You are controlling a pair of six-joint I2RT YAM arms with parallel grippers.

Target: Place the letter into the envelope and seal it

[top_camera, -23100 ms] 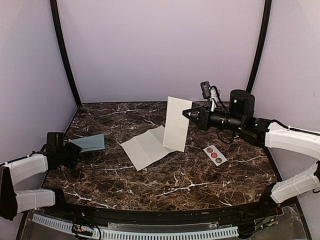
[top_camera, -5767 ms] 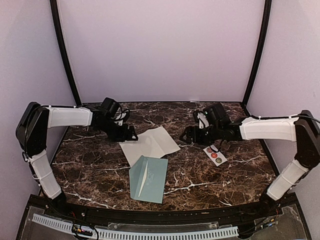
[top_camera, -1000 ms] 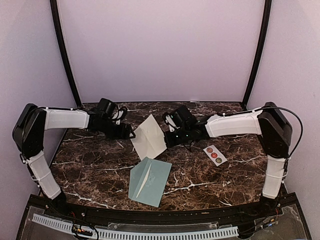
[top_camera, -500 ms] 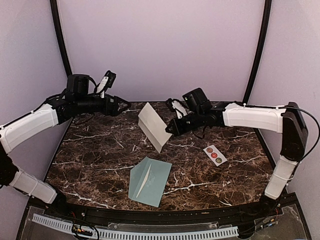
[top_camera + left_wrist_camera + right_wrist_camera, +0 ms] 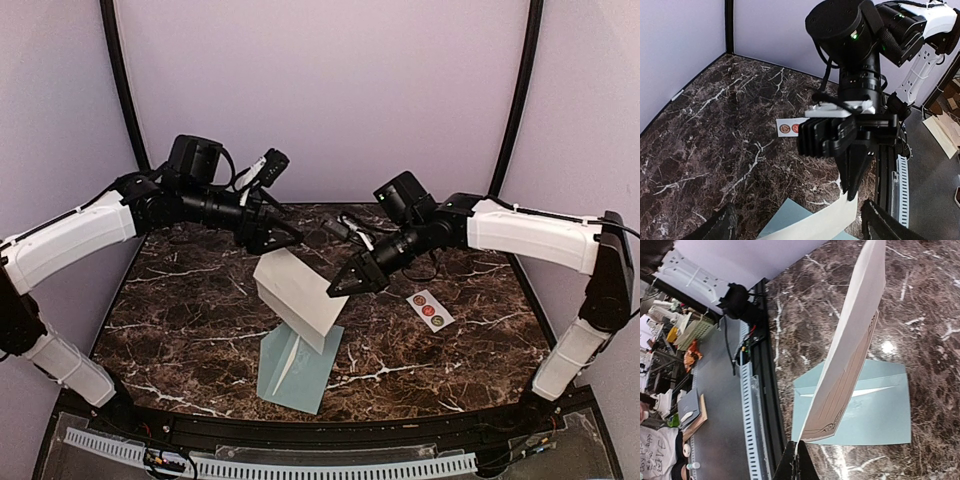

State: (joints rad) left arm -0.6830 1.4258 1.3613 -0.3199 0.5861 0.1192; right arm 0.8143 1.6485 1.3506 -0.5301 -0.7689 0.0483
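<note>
The letter (image 5: 300, 290) is a folded white sheet held in the air, tilted, over the far end of the envelope (image 5: 290, 375). My right gripper (image 5: 335, 290) is shut on the letter's right corner; in the right wrist view its tips (image 5: 796, 460) pinch the sheet (image 5: 855, 340) edge-on above the envelope (image 5: 875, 410). The pale teal envelope lies flat near the front, with its whitish inside showing as a slit. My left gripper (image 5: 287, 238) hovers just behind the letter's upper edge. Its fingers (image 5: 722, 225) are spread wide, and the letter (image 5: 825, 222) lies between them, untouched.
A small white strip of round stickers (image 5: 429, 309) lies on the dark marble table (image 5: 180, 300) to the right of the letter; it also shows in the left wrist view (image 5: 790, 128). A slotted rail (image 5: 270, 467) runs along the front edge.
My right gripper has carried the letter forward and down over the envelope. My left arm has swung right and now sits close behind the letter. The envelope has not moved.
</note>
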